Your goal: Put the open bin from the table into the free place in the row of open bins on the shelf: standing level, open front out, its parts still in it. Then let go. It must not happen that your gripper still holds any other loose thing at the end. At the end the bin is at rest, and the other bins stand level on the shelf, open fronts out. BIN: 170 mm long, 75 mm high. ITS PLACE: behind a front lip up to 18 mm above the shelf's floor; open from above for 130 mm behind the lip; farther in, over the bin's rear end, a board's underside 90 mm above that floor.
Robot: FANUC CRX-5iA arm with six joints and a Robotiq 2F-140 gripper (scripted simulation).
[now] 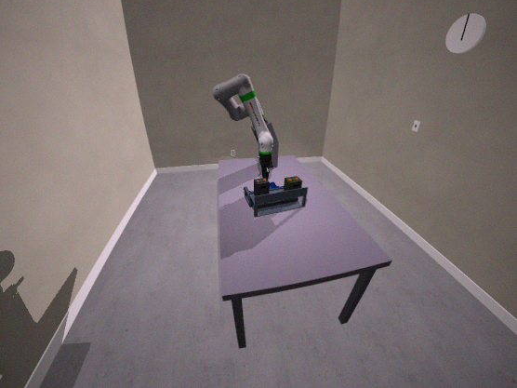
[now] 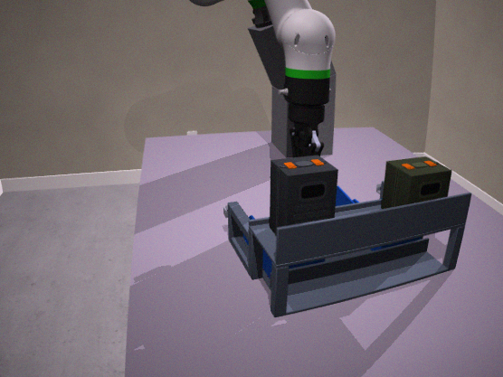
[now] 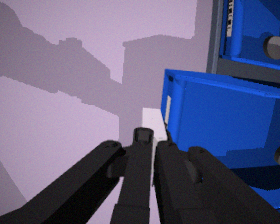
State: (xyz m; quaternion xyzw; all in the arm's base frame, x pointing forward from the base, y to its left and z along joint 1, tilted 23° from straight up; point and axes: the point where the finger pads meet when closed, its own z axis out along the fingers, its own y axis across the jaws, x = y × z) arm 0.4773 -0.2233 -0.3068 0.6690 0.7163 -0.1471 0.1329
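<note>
Gripper [image 1: 265, 177] [image 2: 308, 151] [image 3: 150, 122] hovering beside the protruding blue bin [image 1: 272, 185] [image 2: 346, 197] [image 3: 220, 117], fingers pressing together, pinching a thin white piece.
Bin, apparently the task's, jutting from the shelf [image 1: 281, 196] [image 2: 371, 236] [image 3: 215, 37] toward the tabletop's [image 1: 298, 247] [image 2: 204, 331] [image 3: 55, 120] far edge; contact and parts hard to tell.

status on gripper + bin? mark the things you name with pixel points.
Gripper [image 2: 308, 154] [image 3: 150, 122] shut, thin white piece held. Blue bin [image 3: 220, 120] tilted beside its fingers, not gripped. Dark case [image 2: 303, 195] [image 1: 261, 187] on the rack hides fingertips from exterior.
</note>
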